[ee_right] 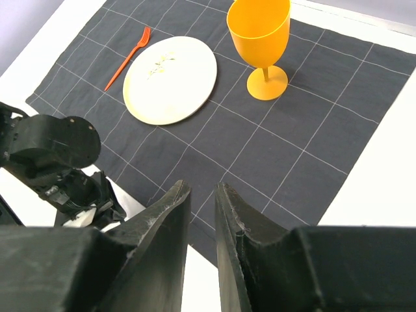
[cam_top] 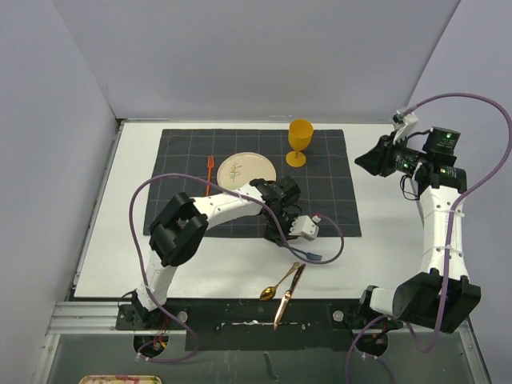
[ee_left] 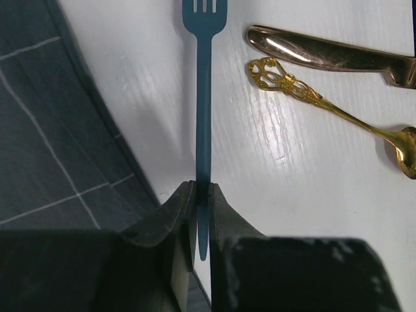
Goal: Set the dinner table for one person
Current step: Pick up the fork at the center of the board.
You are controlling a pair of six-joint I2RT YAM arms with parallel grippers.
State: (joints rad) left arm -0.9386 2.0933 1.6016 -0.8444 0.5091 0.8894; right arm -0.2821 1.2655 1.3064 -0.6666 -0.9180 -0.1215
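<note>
The white dinner table (cam_top: pixel 384 240) carries a dark grey grid cloth (cam_top: pixel 336 200). On the cloth lie a cream plate (cam_top: pixel 246 170), an orange fork (cam_top: pixel 210 170) to its left, and an orange goblet (cam_top: pixel 300 140) standing at the back. My left gripper (cam_top: pixel 304 242) is low at the cloth's near edge, shut on the handle end of a blue fork (ee_left: pixel 204 97), whose tines point away over bare table (ee_left: pixel 292 195). My right gripper (cam_top: pixel 364 160) is raised at the right, empty, with its jaws a narrow gap apart (ee_right: pixel 203 188).
A gold spoon (cam_top: pixel 280 282) and a rose-gold knife (cam_top: pixel 290 296) lie side by side on the table near the front rail. Both show just right of the blue fork in the left wrist view: spoon (ee_left: pixel 312 97), knife (ee_left: pixel 325 55). Grey walls close the back and sides.
</note>
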